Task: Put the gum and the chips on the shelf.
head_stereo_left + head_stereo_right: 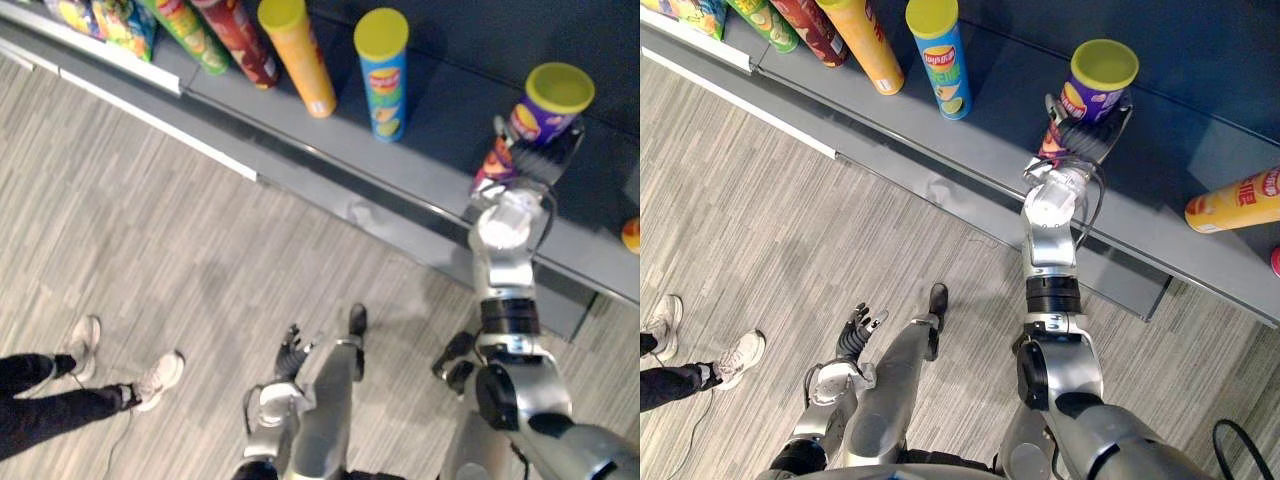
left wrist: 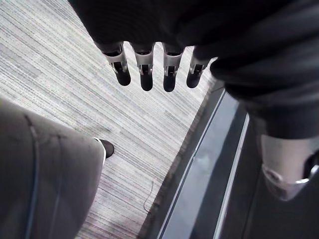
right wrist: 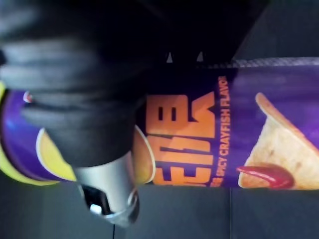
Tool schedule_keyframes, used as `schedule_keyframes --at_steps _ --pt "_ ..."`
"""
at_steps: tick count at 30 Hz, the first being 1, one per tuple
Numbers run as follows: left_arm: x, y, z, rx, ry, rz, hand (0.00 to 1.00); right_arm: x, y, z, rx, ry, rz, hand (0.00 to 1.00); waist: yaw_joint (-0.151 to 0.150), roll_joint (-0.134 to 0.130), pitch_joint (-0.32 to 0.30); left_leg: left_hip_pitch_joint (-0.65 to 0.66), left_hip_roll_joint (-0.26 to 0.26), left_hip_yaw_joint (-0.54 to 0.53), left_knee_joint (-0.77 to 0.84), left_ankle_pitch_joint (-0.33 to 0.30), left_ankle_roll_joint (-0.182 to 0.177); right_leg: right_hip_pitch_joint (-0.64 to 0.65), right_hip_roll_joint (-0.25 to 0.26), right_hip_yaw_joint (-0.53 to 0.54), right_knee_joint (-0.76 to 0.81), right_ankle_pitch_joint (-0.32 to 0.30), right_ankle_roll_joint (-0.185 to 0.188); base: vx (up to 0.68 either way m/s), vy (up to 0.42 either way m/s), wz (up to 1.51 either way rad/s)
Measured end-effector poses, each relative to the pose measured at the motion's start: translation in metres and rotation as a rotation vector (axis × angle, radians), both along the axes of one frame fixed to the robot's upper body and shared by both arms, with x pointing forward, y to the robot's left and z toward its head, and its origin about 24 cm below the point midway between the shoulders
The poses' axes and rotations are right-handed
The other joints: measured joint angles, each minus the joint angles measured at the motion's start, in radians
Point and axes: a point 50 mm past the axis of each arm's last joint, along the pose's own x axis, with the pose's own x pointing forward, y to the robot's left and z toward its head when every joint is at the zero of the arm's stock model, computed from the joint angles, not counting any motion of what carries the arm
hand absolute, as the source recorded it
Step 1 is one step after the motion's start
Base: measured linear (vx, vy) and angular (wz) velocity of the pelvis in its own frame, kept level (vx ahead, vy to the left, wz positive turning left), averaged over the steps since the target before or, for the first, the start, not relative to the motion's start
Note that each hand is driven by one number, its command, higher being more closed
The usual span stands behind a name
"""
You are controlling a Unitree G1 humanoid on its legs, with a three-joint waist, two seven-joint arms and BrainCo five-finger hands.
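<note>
Purple chips can (image 1: 1095, 92) upright at the shelf (image 1: 990, 110), right hand (image 1: 1073, 140) gripping it.

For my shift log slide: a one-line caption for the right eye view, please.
Right hand grips the purple chips can at the grey shelf; left hand hangs open below.

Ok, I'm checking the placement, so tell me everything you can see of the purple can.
The purple can is a tall tube with a yellow-green lid on top. Its side bears orange lettering and a picture of a chip with red sauce. It stands upright at the grey shelf, apart from the blue can. The right hand is curled round its upper half; whether its base rests on the shelf is hidden.
</note>
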Motion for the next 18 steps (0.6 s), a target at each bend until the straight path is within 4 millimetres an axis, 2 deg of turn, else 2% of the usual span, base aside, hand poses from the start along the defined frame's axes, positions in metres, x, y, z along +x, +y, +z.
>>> schedule_keyframes --at_steps 2,5,11,15,18 --pt "0.002 -0.004 0.003 -0.007 -0.018 -0.012 0.0 -0.002 -0.012 0.004 0.017 -0.012 -0.049 1.0 0.009 0.0 0.0 -0.006 -0.006 -0.005 0.001 0.0 0.0 -0.006 -0.01 -0.003 0.014 -0.009 0.002 0.05 -0.033 0.1" --pt "0.004 -0.005 0.006 -0.018 -0.032 -0.009 0.0 -0.002 -0.018 0.013 0.023 -0.033 -0.082 1.0 0.01 0.006 0.0 -0.017 -0.01 -0.016 0.001 0.002 0.0 -0.01 -0.014 -0.015 0.017 -0.011 0.002 0.03 -0.027 0.11" --pt "0.006 -0.006 0.01 -0.044 -0.049 0.001 0.0 -0.002 -0.019 0.022 0.033 -0.061 -0.097 1.0 0.01 0.011 0.001 -0.034 -0.027 -0.028 0.005 0.005 0.0 -0.026 -0.036 -0.023 0.042 -0.028 0.003 0.02 -0.029 0.11" --pt "0.007 -0.008 0.011 -0.047 -0.056 -0.003 0.0 0.001 -0.018 0.017 0.036 -0.033 -0.093 1.0 0.01 0.015 0.0 -0.039 -0.026 -0.028 0.017 0.004 0.0 -0.028 -0.036 -0.024 0.043 -0.028 0.004 0.03 -0.042 0.0" --pt "0.008 -0.009 0.013 -0.052 -0.062 -0.004 0.0 0.001 -0.017 0.022 0.035 -0.053 -0.089 1.0 0.008 0.016 0.0 -0.058 -0.025 -0.024 0.026 0.004 -0.001 -0.05 -0.036 -0.017 0.047 -0.028 0.003 0.01 -0.042 -0.03"
